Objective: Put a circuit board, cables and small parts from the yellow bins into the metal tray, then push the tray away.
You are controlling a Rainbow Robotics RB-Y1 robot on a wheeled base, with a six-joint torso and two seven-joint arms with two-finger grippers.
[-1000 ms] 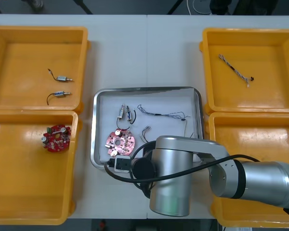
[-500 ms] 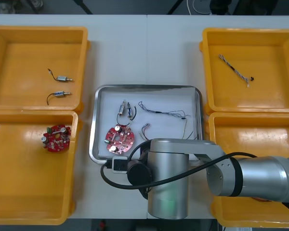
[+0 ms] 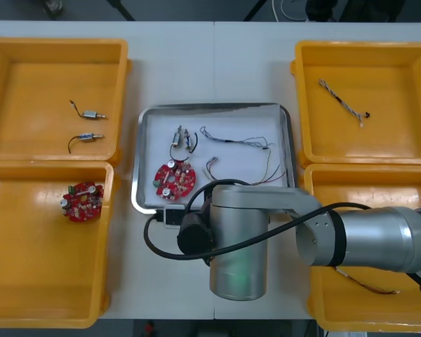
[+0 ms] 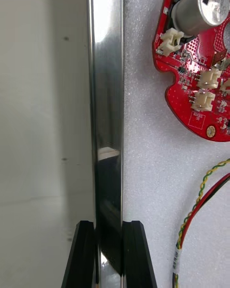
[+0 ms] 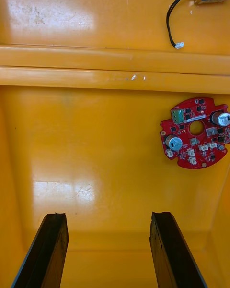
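Observation:
The metal tray [image 3: 238,123], white inside, lies between the bins and holds a red circuit board [image 3: 174,177], thin cables [image 3: 238,142] and small metal parts [image 3: 181,140]. My right arm [image 3: 238,239] covers the tray's near edge. In the right wrist view my right gripper [image 4: 109,249] is shut on the tray's shiny rim [image 4: 106,101], one finger on each side of it, with the board [image 4: 201,57] and a red and yellow cable [image 4: 196,216] inside the tray. My left gripper [image 5: 108,216] hangs open over the near left bin, short of another red board [image 5: 196,132].
The far left bin [image 3: 28,49] holds two small metal parts [image 3: 91,114]. The near left bin [image 3: 28,281] has a second board [image 3: 83,200]. A twisted blue and white cable [image 3: 342,104] lies in the far right bin; a red and yellow cable [image 3: 368,284] lies in the near right bin.
My right gripper has closed on the tray's near rim, and the tray with its contents has slid away from me. The left arm has stayed still.

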